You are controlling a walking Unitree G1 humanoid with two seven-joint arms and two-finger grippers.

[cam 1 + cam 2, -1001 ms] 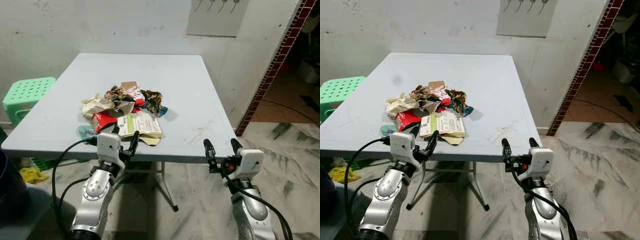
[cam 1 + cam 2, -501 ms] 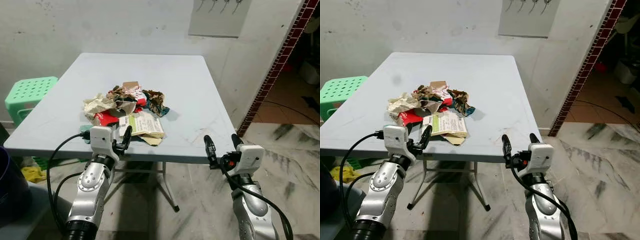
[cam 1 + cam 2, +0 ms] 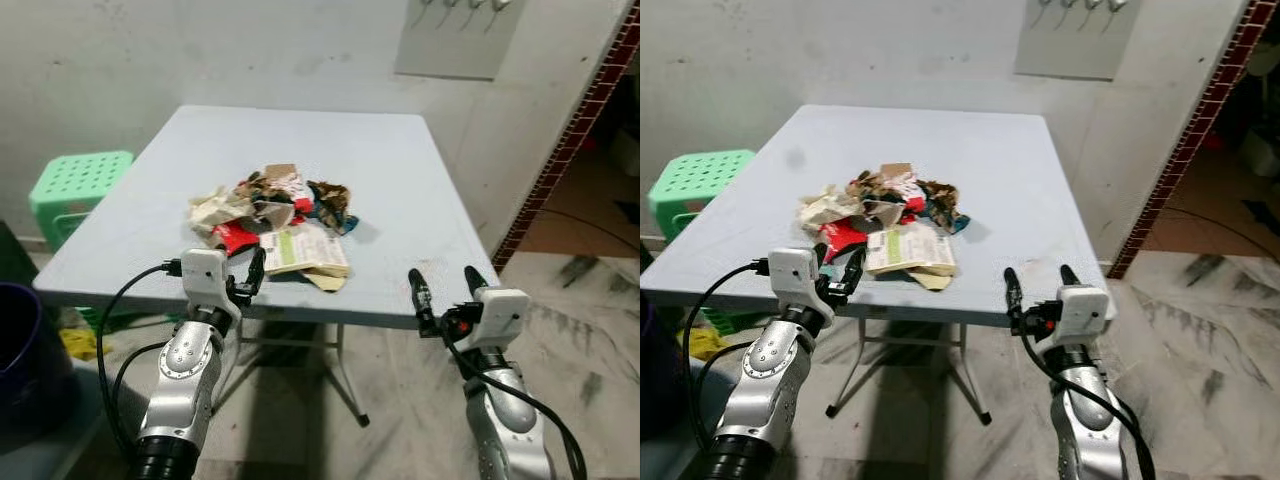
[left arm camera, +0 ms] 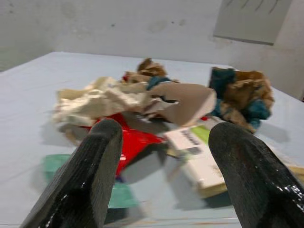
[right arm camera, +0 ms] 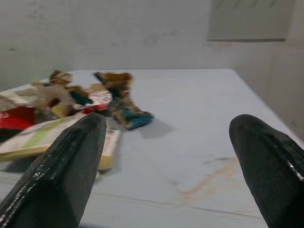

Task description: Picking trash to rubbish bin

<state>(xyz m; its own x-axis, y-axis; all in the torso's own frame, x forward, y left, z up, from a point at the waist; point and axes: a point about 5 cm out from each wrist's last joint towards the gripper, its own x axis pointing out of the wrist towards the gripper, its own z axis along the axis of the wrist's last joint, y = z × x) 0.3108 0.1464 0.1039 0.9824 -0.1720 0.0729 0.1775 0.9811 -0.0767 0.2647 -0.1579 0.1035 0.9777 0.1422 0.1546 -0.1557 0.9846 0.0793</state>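
Observation:
A pile of trash (image 3: 275, 212) lies mid-table on the pale blue table (image 3: 400, 180): crumpled paper (image 4: 95, 102), a red wrapper (image 4: 135, 141), a white and green carton (image 3: 308, 250) and a brown and teal wrapper (image 4: 242, 92). My left gripper (image 3: 840, 265) is open at the table's near edge, just in front of the pile's left side, touching nothing. My right gripper (image 3: 443, 285) is open too, held higher than the table top, just in front of the near edge to the right of the pile. A dark blue bin (image 3: 22, 350) stands on the floor at the far left.
A green plastic stool (image 3: 75, 180) stands left of the table, with a yellow rag (image 3: 78, 345) on the floor beneath. A red brick pillar (image 3: 580, 130) rises at the right. Marble floor (image 3: 590, 300) spreads to the right. The table's legs (image 3: 345, 375) stand between my arms.
The whole view has shifted, so the table now sits further right in the picture. My left gripper has edged left along the table's near edge relative to the pile. Both grippers stay open.

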